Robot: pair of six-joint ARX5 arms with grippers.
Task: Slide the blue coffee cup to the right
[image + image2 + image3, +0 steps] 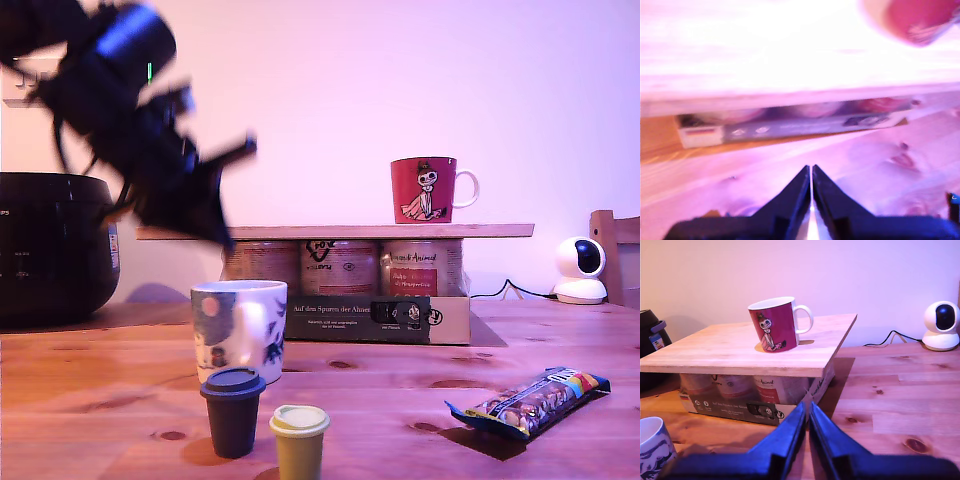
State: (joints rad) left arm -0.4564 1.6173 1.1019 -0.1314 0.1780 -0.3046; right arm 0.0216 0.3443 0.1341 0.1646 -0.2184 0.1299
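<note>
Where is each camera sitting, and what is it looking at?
Exterior view: low at the table's edge, facing the wall; sees the blue coffee cup, the red mug on the board, and one blurred arm.
First wrist view: on my first gripper, jaws together, looking blurrily at the board.
Second wrist view: on my second gripper, jaws together, facing the board and a white camera.
All three share the red mug and board.

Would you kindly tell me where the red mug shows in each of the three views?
Exterior view: the red mug stands on the wooden board, toward that view's right.
First wrist view: a blurred red shape, likely the mug, beyond the board.
Second wrist view: on the board, handle toward the white camera.
Shared landmark: the board.
</note>
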